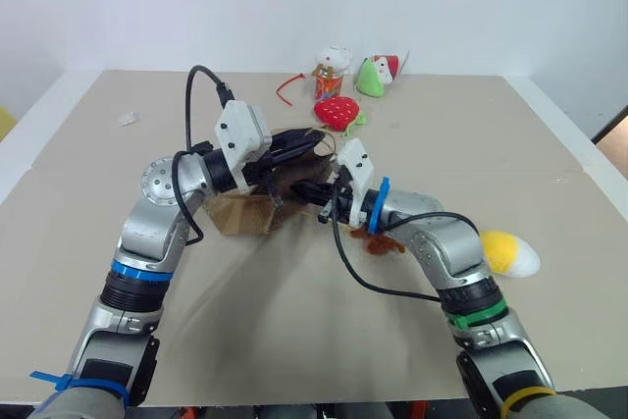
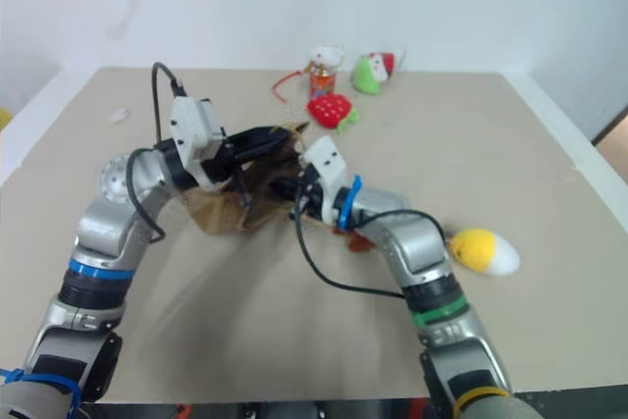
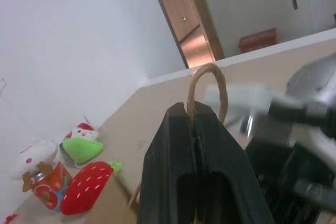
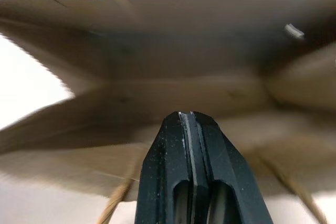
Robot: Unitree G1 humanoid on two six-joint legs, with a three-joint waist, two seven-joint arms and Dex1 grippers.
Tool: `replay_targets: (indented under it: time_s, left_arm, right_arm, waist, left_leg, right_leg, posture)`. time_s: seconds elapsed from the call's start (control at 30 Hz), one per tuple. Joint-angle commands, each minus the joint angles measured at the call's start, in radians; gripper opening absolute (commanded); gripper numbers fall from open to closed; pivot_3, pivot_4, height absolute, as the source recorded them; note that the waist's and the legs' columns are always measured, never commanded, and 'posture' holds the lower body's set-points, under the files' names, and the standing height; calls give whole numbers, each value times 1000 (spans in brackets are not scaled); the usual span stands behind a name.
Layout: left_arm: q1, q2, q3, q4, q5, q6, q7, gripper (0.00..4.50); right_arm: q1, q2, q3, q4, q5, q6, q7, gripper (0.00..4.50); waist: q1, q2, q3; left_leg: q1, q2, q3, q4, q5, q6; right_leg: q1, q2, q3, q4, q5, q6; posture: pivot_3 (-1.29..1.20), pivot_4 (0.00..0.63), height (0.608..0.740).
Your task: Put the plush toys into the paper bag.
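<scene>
paper bag (image 1: 245, 211): largely hidden behind both arms, its mouth open.
brown toy (image 1: 378, 240): mostly hidden under the right forearm; its shape cannot be told.
small scrap (image 1: 127, 119) on the table: too small to be identified.
red cord (image 1: 286, 88): kind cannot be told.

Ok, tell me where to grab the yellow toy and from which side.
Take the yellow toy across its rounded middle, coming from above. It lies on its side on the table, egg-shaped and touching nothing else, so the jaws should probably straddle its narrow width, not its length.
</scene>
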Motion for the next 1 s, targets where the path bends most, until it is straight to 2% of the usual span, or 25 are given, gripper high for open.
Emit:
replay_targets:
  time_s: [0.03,0.4,0.63,1.0]
  left_arm:
    - [-13,-6,7,-53,-3,4,23,0]
    - [33,14,26,-104,6,4,59,0]
    - [-28,25,43,-121,16,-18,81,0]
    - [-140,60,35,-48,28,-75,35,0]
  right_arm:
    - [18,-4,50,25,-63,-8,-2,77]
    - [65,45,94,103,-139,11,-18,77]
    - [58,71,65,125,-155,24,-47,77]
    - [50,79,56,135,-172,-10,-47,77]
  waist:
    - [0,0,0]
    - [-2,0,0]
    - [-2,0,0]
    - [-2,0,0]
  left_leg:
    - [0,0,0,0,0,0]
    - [2,1,1,0,0,0]
    - [2,2,1,0,0,0]
    - [3,2,2,0,0,0]
  right_leg:
    - [0,0,0,0,0,0]
    - [0,1,1,1,0,0]
    - [0,3,1,1,1,-2]
    - [0,5,2,1,2,-3]
  posture:
    - [0,150,740]
    - [0,150,740]
    - [0,150,740]
    - [0,150,740]
